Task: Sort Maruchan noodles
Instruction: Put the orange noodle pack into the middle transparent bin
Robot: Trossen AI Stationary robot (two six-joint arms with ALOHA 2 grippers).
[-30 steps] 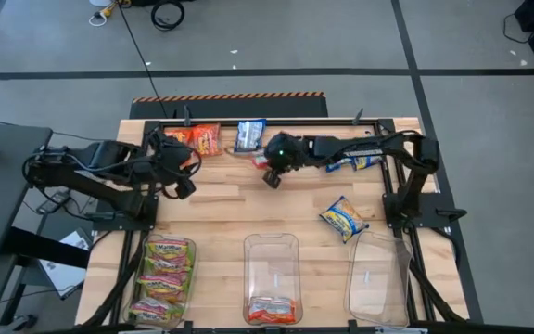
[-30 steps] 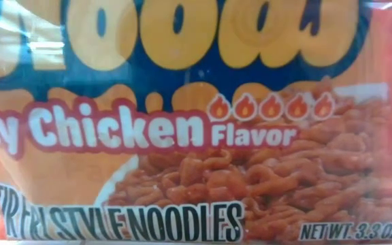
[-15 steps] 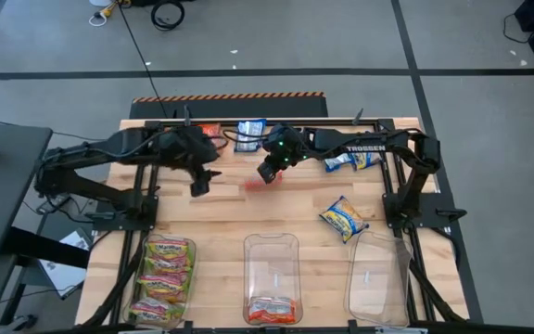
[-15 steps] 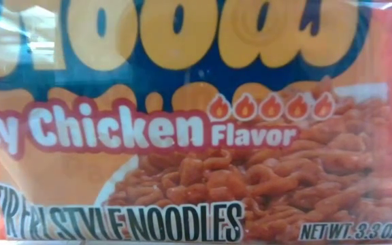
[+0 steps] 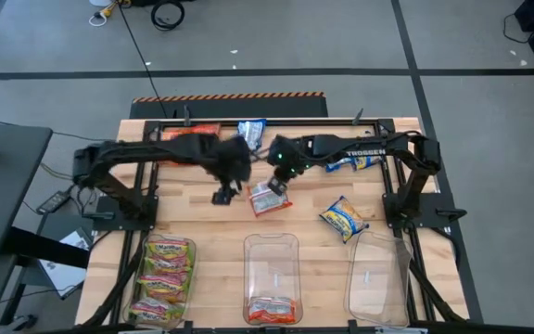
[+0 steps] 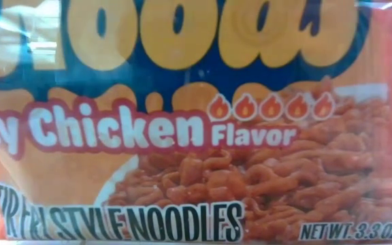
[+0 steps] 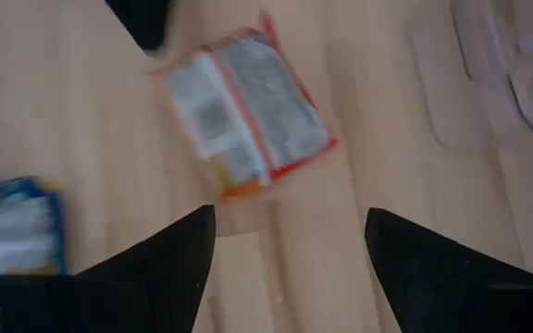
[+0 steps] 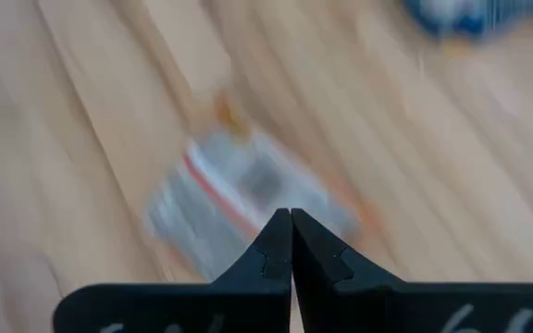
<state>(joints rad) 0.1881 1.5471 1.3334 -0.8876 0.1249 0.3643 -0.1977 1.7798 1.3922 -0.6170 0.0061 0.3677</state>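
An orange-red noodle packet [image 5: 269,199] lies flat on the middle of the table, pale printed back up; it also shows in the left wrist view [image 7: 243,116] and, blurred, in the right wrist view [image 8: 239,199]. My left gripper [image 5: 222,196] [image 7: 290,231] is open and hovers just left of the packet. My right gripper [image 5: 281,182] [image 8: 291,222] is shut, over the packet's far edge. Blue packets lie near the far edge [image 5: 250,133] [image 5: 355,160]. A blue-and-yellow packet [image 5: 344,218] lies to the right. Another orange-red packet [image 5: 179,133] shows partly under the left arm. My right gripper's shut fingertips [image 8: 276,245] stand above the orange-red packet's far part [image 8: 257,180], pointing down. I cannot tell whether they touch it.
Three clear bins stand along the near edge: the left bin [image 5: 190,278] holds green-yellow packets, the middle bin [image 5: 272,246] holds one orange-red packet [image 5: 271,309], which fills the low view [image 6: 196,136], and the right bin [image 5: 378,274] holds nothing. Bare wood lies between the bins and the arms.
My left arm has swung from the table's left side toward the middle, beside the packet. My right gripper has moved a little toward the near edge. The orange-red packet has come from under the right gripper down onto the table and now lies flat, back up.
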